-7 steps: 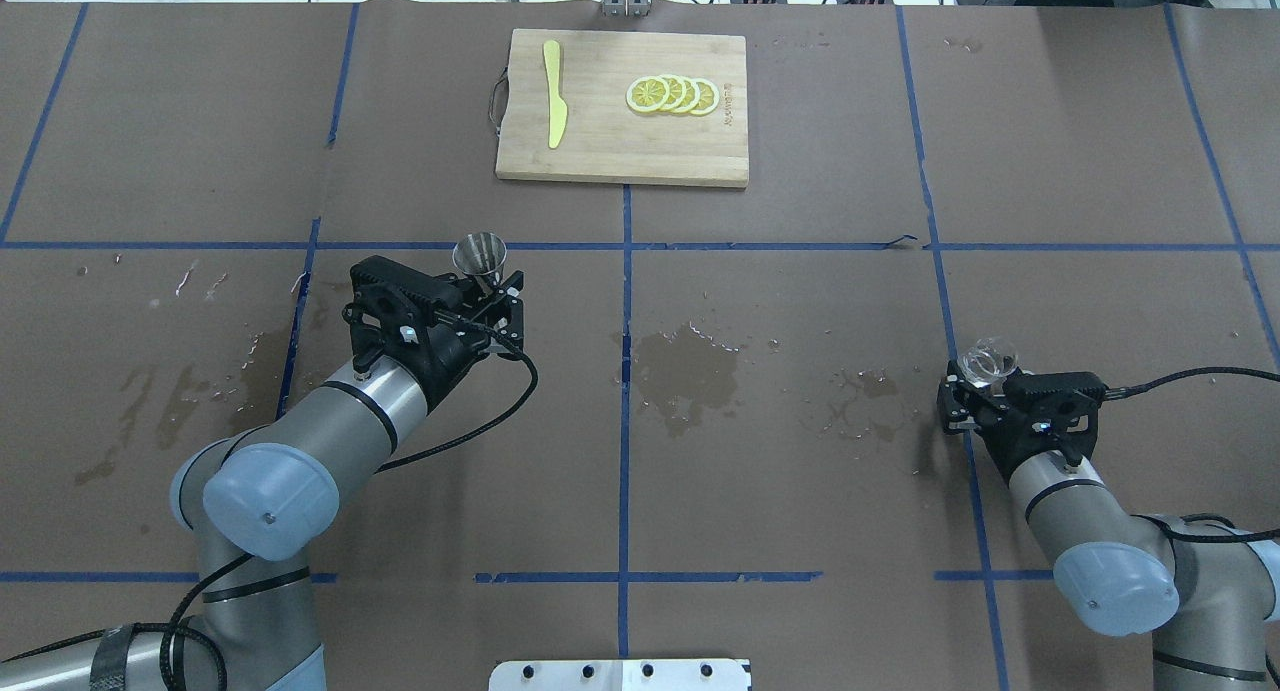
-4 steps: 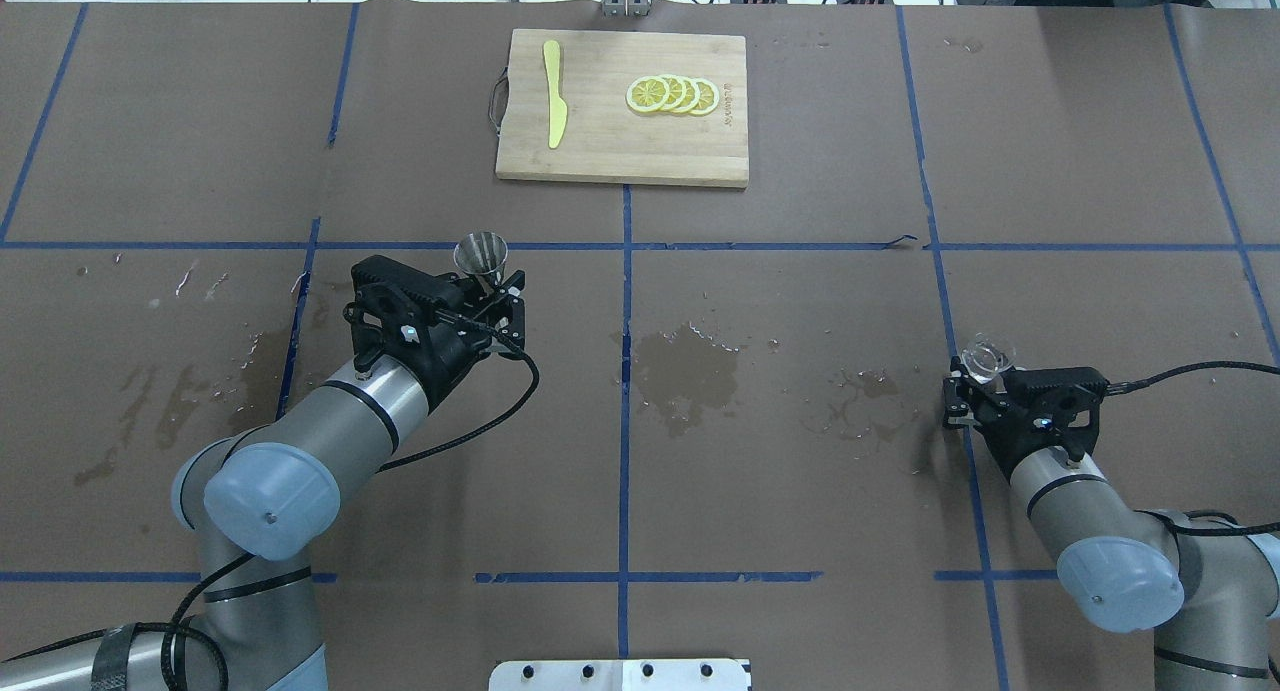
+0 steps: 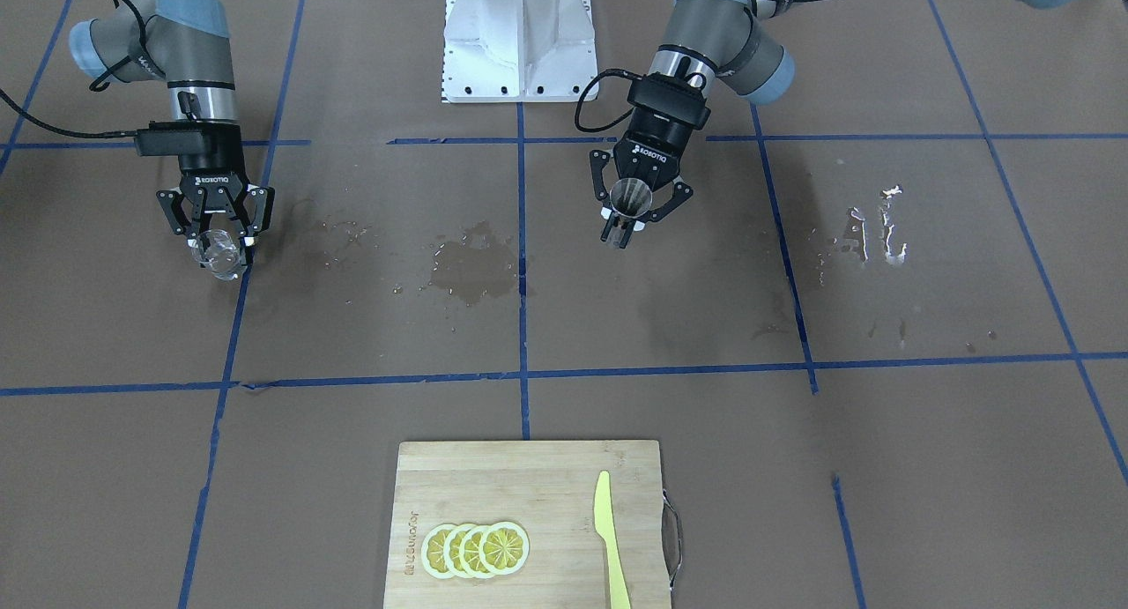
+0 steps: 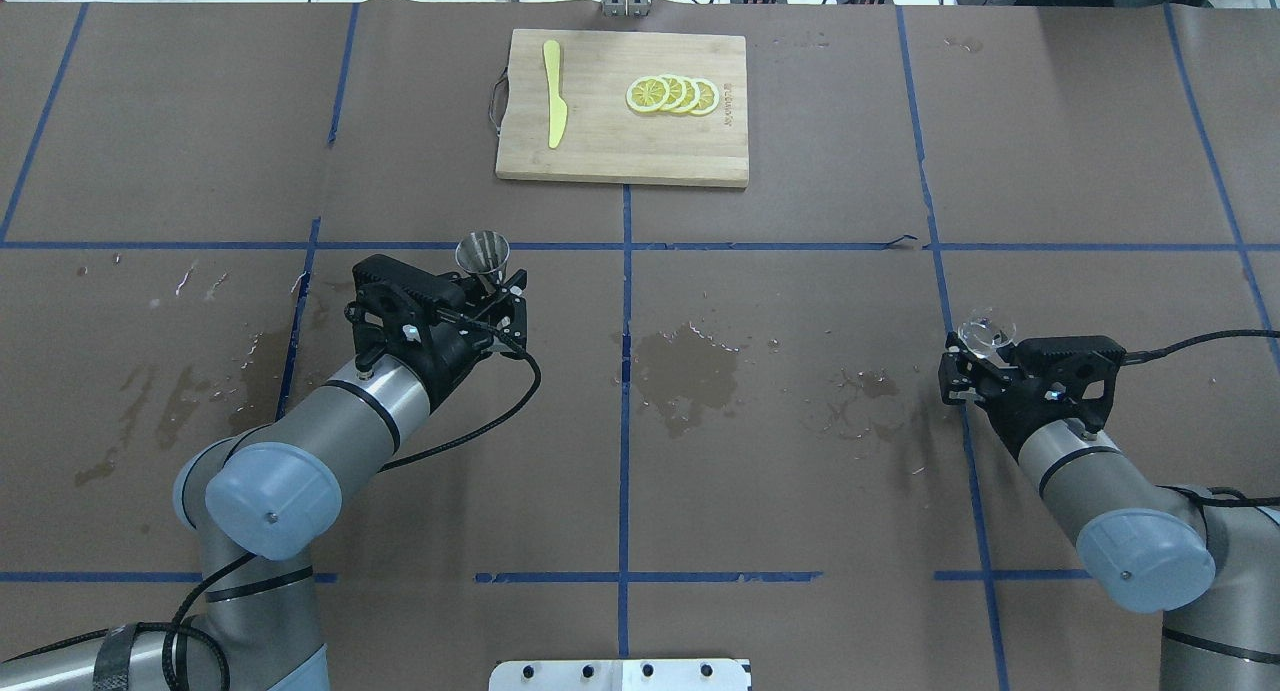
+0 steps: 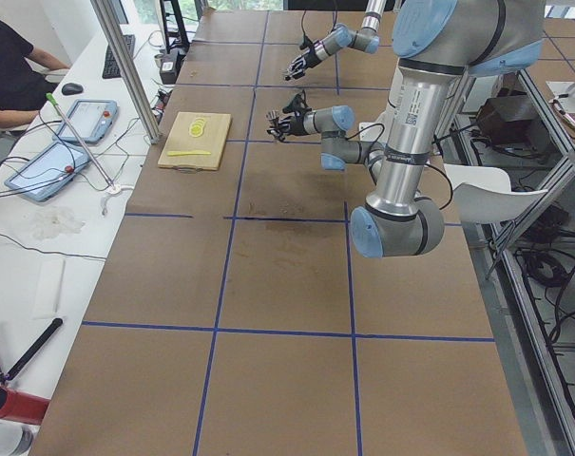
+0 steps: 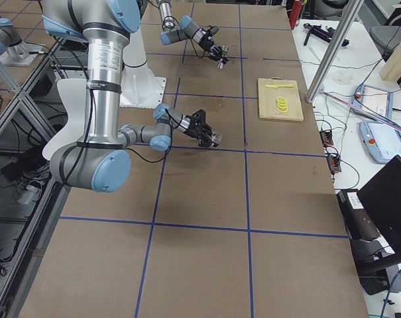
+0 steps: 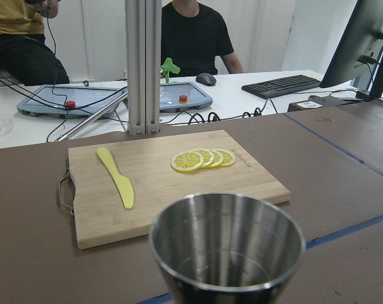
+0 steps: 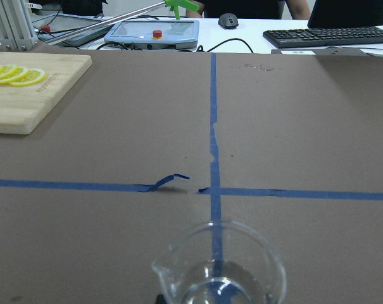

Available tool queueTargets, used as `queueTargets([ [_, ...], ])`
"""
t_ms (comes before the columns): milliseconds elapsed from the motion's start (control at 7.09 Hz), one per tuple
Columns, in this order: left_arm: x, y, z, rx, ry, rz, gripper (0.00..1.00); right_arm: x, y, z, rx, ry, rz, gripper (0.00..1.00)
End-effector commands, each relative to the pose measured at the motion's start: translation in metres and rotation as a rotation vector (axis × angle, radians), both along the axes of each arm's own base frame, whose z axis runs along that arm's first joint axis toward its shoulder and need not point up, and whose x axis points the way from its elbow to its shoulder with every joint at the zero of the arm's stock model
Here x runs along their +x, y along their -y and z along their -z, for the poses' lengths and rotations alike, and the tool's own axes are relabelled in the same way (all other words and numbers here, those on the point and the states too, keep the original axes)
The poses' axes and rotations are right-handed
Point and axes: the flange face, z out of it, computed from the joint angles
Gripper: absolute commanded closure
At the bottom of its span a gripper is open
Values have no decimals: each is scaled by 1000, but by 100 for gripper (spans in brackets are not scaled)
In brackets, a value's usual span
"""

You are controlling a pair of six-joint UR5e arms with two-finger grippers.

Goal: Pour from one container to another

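We are seeing bare surface (image 4: 780,301) lying wide open on the robot's side of the cutting board (image 4: 600,156), between left end effector (image 3: 630,217) and right end effector (image 3: 220,239). On that board, a yellow knife (image 4: 553,91) and lemon slices (image 4: 672,94) are taking up room.

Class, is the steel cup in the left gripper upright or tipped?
Upright: the steel cup has its mouth facing up, rim level, in the left wrist view.
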Motion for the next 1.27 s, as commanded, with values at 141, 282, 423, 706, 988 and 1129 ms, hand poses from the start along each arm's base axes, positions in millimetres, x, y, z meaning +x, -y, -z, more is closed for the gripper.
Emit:
queueTargets([
  [141, 12, -11, 7, 0, -17, -135, 100, 0, 10, 64, 120, -49, 113, 100],
  [282, 16, -12, 18, 67, 30, -170, 100, -15, 18, 98, 203, -94, 154, 100],
  [423, 16, -12, 23, 95, 49, -174, 100, -25, 24, 122, 249, -107, 193, 100],
  [706, 26, -15, 27, 100, 48, -248, 100, -45, 28, 165, 361, -201, 350, 100],
  [988, 35, -17, 36, 148, 75, -328, 100, -55, 48, 207, 384, -229, 490, 100],
  [1129, 40, -13, 33, 147, 88, -353, 100, -57, 49, 222, 381, -233, 494, 100],
])
